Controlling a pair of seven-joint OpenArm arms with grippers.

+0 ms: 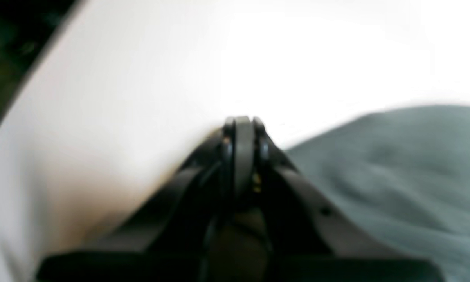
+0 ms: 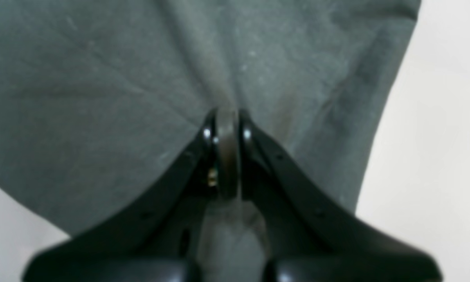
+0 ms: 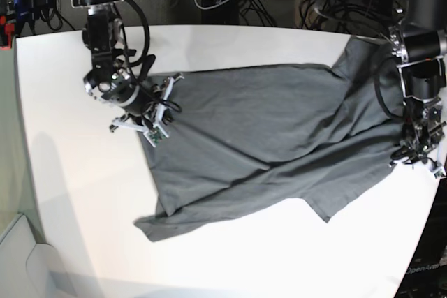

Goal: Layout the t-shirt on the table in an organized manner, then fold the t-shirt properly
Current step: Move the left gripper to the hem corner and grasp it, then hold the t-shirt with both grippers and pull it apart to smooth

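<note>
Grey t-shirt [image 3: 265, 137] spread on white table [image 3: 70, 137]

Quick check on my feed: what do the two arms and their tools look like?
Both arms are black and silver jointed segments with black cables looping alongside. The right tool and left tool have black, curved fingers with grey pads; small white brackets and a green circuit board sit near the wrists.

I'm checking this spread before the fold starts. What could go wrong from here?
1. The right pincer is shut on a pinched ridge of the t-shirt; pulling on could drag a crease across it.
2. The left pincer is shut beside the cloth, seemingly holding nothing, so only one side may move.
3. The hem lies skewed on the table, so any fold could come out crooked.
</note>
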